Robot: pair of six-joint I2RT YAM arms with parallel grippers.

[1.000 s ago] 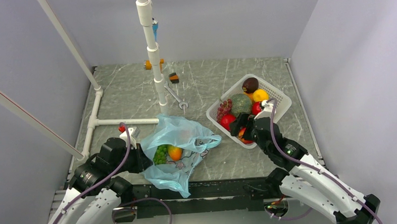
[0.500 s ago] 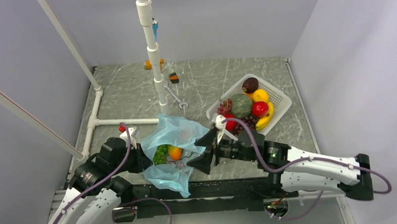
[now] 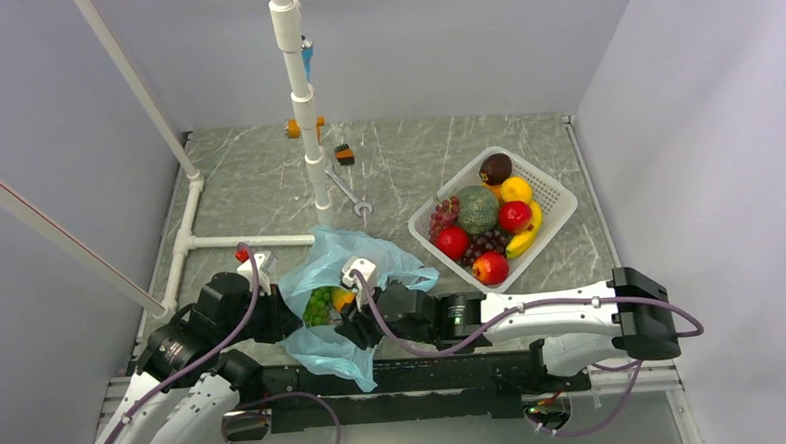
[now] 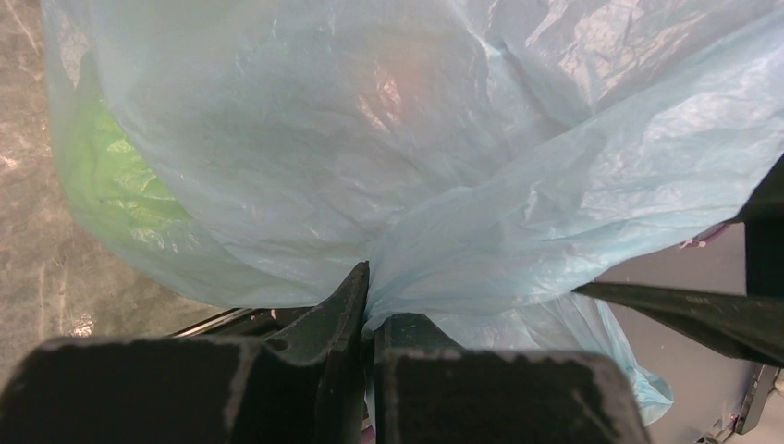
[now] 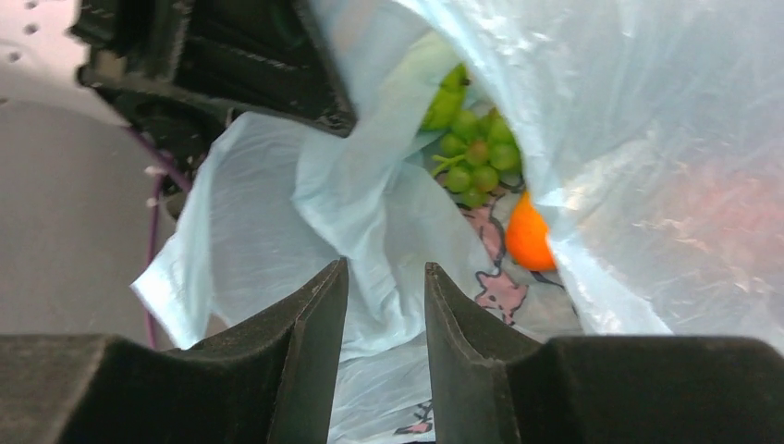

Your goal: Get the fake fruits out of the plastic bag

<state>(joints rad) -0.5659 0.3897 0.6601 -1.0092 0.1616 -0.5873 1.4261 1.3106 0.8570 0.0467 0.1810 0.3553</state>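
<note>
Two pincers: both worked at the near edge, on the thin light-blue translucent plastic bag (image 3: pixel 371 268).
Left gripper (image 4: pixel 370 305): clamped tight on a gathered fold of the bag's rim, so that the mouth is held agape.
Right gripper (image 5: pixel 386 277): fingers parted only narrowly, nothing clamped, poised at the bag's mouth.
Fruits inside: a green plastic grape bunch (image 5: pixel 471 148) and, just beside it, a small glossy orange fruit (image 5: pixel 529 236), possibly a peach.
Step in hand: the jaws should be widened before entry, the loose film avoided, and one fruit taken squarely.
Farther off: a white slotted plastic basket (image 3: pixel 560 197) of other fruits, well apart.
</note>
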